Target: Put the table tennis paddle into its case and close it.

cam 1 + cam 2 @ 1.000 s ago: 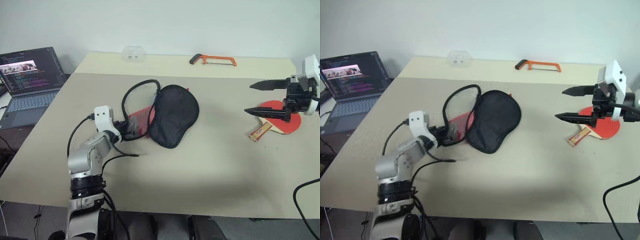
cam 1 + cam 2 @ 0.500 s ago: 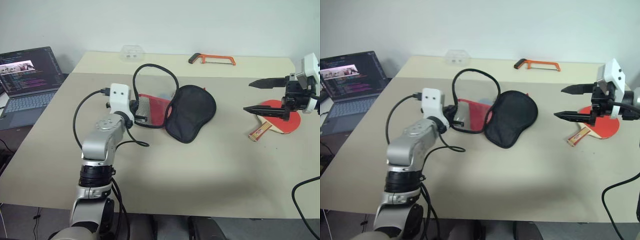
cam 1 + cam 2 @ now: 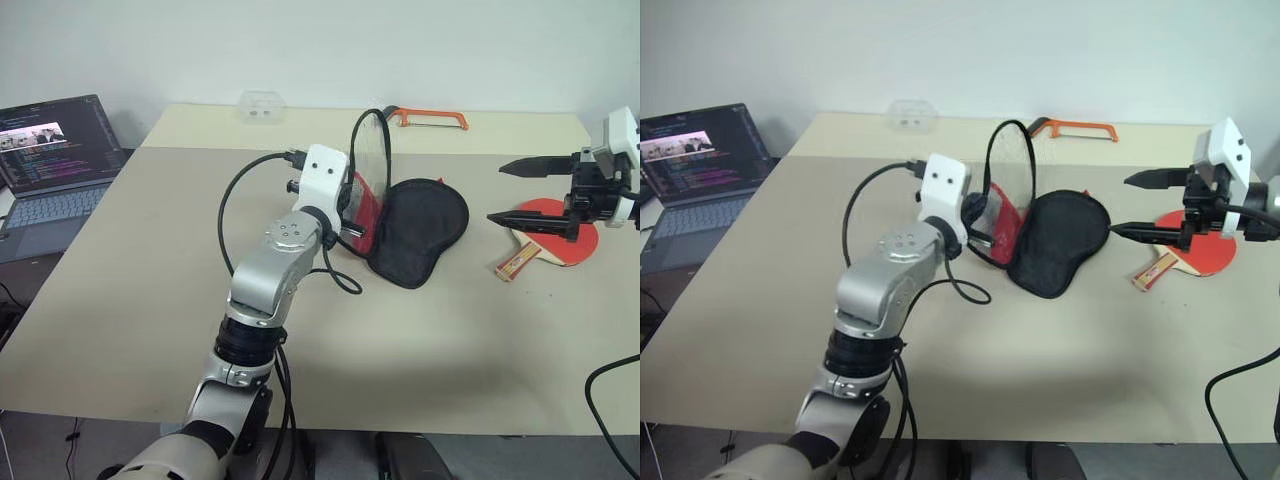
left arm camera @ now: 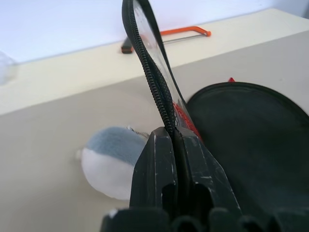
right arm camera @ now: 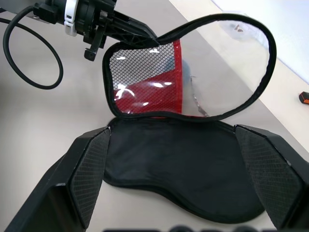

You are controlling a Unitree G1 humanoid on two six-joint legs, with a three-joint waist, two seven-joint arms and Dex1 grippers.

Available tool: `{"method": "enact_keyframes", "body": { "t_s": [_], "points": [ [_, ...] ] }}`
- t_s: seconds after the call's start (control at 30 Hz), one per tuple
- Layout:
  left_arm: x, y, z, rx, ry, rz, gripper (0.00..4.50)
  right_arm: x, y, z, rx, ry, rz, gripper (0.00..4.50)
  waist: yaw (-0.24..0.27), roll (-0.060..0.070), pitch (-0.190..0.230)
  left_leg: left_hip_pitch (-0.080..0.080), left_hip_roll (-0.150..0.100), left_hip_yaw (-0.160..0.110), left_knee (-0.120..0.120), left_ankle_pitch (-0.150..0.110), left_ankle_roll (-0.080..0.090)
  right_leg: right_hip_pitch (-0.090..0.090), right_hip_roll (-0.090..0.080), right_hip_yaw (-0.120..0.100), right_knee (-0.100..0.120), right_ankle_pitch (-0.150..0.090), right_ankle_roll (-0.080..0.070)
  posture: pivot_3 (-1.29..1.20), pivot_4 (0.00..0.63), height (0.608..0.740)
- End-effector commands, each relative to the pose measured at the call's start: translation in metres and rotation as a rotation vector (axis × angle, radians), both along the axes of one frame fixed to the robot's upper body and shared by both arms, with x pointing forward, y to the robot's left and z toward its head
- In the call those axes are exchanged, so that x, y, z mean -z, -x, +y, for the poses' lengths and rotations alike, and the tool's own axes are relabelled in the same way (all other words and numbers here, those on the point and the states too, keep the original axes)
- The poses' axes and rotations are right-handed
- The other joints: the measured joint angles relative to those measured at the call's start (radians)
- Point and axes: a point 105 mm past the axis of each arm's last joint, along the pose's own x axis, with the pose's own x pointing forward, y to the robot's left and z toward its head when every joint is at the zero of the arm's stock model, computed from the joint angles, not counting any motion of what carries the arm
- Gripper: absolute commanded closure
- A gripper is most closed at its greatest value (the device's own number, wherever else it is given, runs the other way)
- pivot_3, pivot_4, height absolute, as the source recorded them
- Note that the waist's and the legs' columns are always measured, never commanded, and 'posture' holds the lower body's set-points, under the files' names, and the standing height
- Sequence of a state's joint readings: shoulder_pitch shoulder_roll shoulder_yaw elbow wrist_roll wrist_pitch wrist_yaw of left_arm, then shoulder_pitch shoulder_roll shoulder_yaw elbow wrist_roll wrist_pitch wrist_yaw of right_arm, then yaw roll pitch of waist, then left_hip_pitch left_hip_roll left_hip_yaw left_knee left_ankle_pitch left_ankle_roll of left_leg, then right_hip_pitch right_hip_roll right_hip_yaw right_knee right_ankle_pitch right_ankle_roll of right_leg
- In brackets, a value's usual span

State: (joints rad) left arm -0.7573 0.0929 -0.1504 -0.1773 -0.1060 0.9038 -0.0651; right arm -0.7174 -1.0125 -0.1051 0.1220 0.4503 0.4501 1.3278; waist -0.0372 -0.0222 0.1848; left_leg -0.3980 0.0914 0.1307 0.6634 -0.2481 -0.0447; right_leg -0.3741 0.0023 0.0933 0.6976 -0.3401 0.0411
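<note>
The case lies open mid-table: its black half [image 3: 422, 228] rests flat, while the red, mesh-pocketed flap [image 5: 145, 82] stands upright. My left gripper [image 4: 172, 137] is shut on the flap's zip rim and holds it up. A grey plush charm [image 4: 108, 164] sits on the table just behind the fingers. The table tennis paddle [image 3: 565, 240] lies to the right of the case, red face up, its pale handle pointing toward the case. My right gripper [image 3: 495, 193] hovers open above the paddle's left edge, pointing at the case, nothing between its fingers.
An orange hacksaw [image 3: 430, 120] and a clear plastic box [image 3: 262, 105] lie at the table's far edge. An open laptop [image 3: 60, 150] sits on a lower surface to the left. A black cable [image 3: 240, 215] loops off my left wrist.
My left gripper has moved right and upward, dragging the case toward the paddle and tipping its flap from low to upright. The right gripper has stayed put.
</note>
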Motion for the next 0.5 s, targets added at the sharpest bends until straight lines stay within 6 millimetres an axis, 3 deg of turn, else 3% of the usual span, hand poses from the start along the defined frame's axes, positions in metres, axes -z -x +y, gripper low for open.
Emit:
{"method": "enact_keyframes", "body": {
  "t_s": [0.03,0.23,0.5],
  "points": [
    [-0.019,-0.001,-0.004,-0.047,0.011,-0.099,4.42,-0.015,0.007,-0.002,0.002,0.010,-0.065,0.00,0.002,0.000,0.000,0.000,0.000,0.000,0.000,0.000,0.000,0.000,0.000,0.000,0.000,0.000,0.000,0.00,0.150,0.740],
    [-0.016,-0.009,0.005,-0.198,0.060,-0.134,4.42,-0.017,0.008,-0.003,0.004,0.013,-0.067,0.00,0.005,0.000,0.000,0.000,0.000,0.000,0.000,0.000,0.000,0.000,-0.001,0.000,-0.001,0.000,0.000,0.00,0.150,0.740],
    [-0.004,-0.008,-0.017,-0.261,0.177,-0.076,4.42,-0.019,0.011,0.001,-0.004,0.016,-0.062,0.00,0.004,0.000,0.000,-0.001,-0.001,0.000,0.000,0.000,0.000,0.000,-0.001,0.000,-0.001,0.000,0.000,0.00,0.150,0.740]
  ]
}}
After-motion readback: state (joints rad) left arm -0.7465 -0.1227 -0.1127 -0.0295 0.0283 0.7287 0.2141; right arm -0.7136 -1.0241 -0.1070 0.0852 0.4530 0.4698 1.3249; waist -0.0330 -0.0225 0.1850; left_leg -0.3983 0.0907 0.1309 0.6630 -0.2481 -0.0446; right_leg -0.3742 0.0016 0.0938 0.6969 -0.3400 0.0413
